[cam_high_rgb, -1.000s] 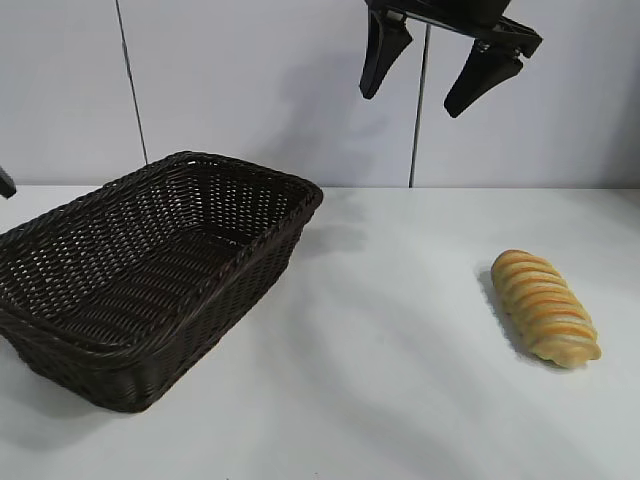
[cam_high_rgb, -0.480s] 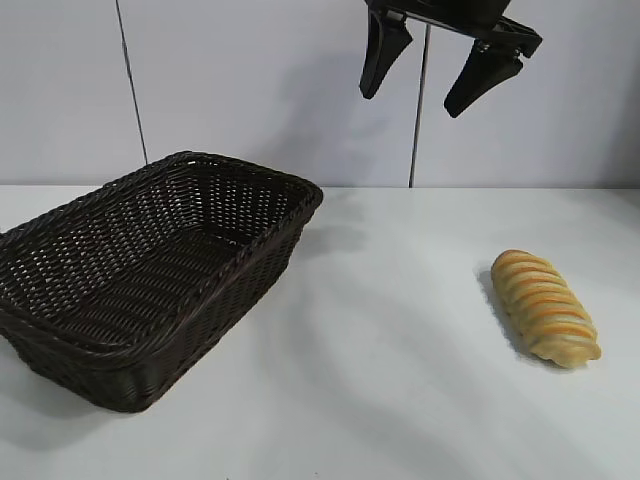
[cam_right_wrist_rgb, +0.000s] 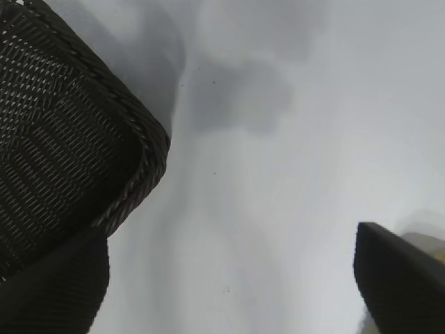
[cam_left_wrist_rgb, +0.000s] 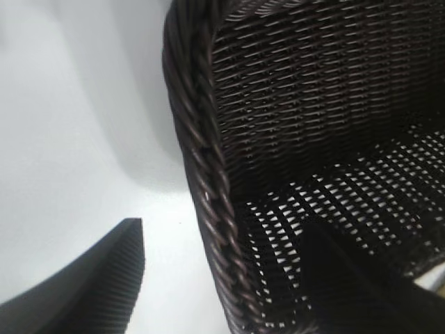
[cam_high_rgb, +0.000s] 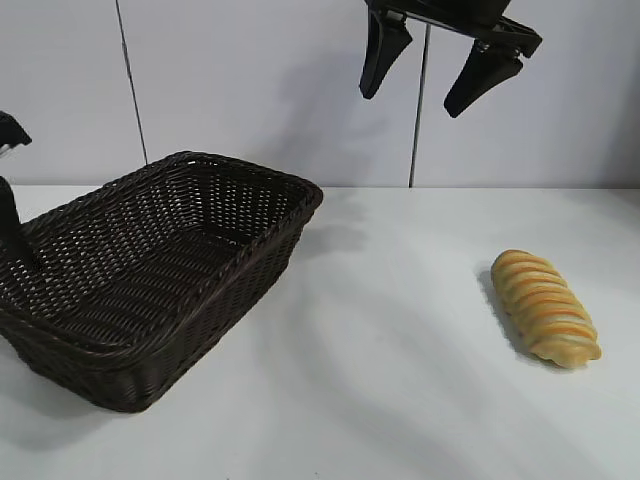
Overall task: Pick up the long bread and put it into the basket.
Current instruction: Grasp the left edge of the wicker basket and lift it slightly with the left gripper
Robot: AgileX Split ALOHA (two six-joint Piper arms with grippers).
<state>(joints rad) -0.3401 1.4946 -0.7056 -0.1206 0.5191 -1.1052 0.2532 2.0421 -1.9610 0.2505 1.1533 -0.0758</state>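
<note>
The long bread (cam_high_rgb: 545, 305), golden-tan with orange-brown ridges, lies on the white table at the right. The dark brown wicker basket (cam_high_rgb: 250, 250) stands at the left and holds nothing. My right gripper (cam_high_rgb: 412, 98) is open and empty. It hangs high above the table between basket and bread; in its wrist view (cam_right_wrist_rgb: 229, 292) a basket corner (cam_right_wrist_rgb: 132, 167) shows. My left gripper (cam_high_rgb: 10, 200) is at the far left edge by the basket. In its wrist view (cam_left_wrist_rgb: 222, 285) it is open, with one finger (cam_left_wrist_rgb: 97, 278) outside the braided rim (cam_left_wrist_rgb: 208, 195) and the other inside.
A white table (cam_high_rgb: 400, 380) carries everything. A pale wall with two vertical seams (cam_high_rgb: 415, 140) stands behind it. The bread lies well to the right of the basket, with bare table between them.
My left gripper has come into view at the exterior view's left edge, at the basket's rim. The right gripper, the bread and the basket have not moved.
</note>
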